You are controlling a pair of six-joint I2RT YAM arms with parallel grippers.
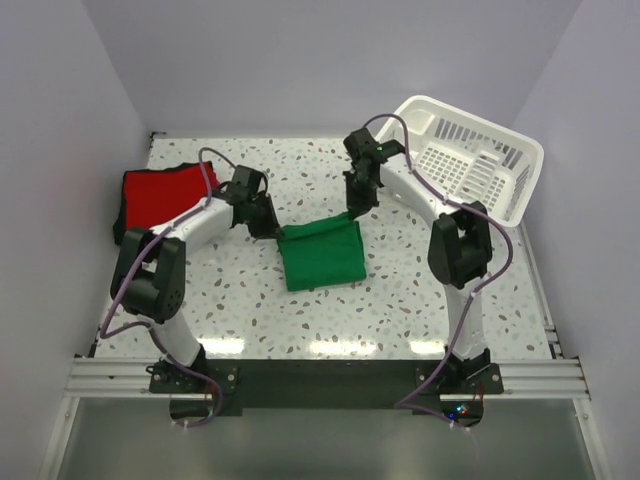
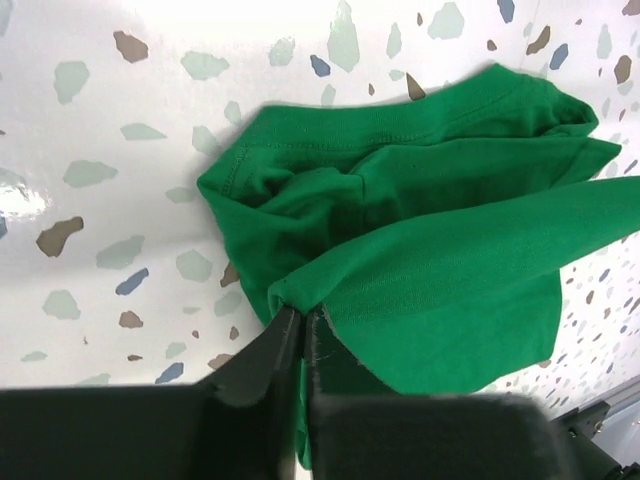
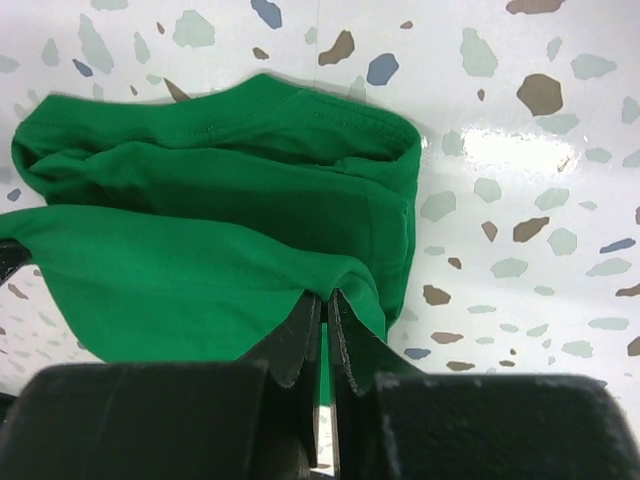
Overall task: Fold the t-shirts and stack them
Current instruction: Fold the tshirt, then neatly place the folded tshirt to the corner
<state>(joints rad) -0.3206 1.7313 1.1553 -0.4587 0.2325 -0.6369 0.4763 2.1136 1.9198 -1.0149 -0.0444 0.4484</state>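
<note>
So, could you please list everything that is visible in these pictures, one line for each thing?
green shirt: 1, green, folded, middle of table
red shirt: 1, red, folded, far left of table
basket: 1, white, far right corner
table: 1, white with coloured specks, under everything
left arm: 1, white and black, reaching to the green shirt's far left corner
right arm: 1, white and black, reaching to its far right corner
left end effector: 1, black, shut on the green shirt
right end effector: 1, black, shut on the green shirt
</note>
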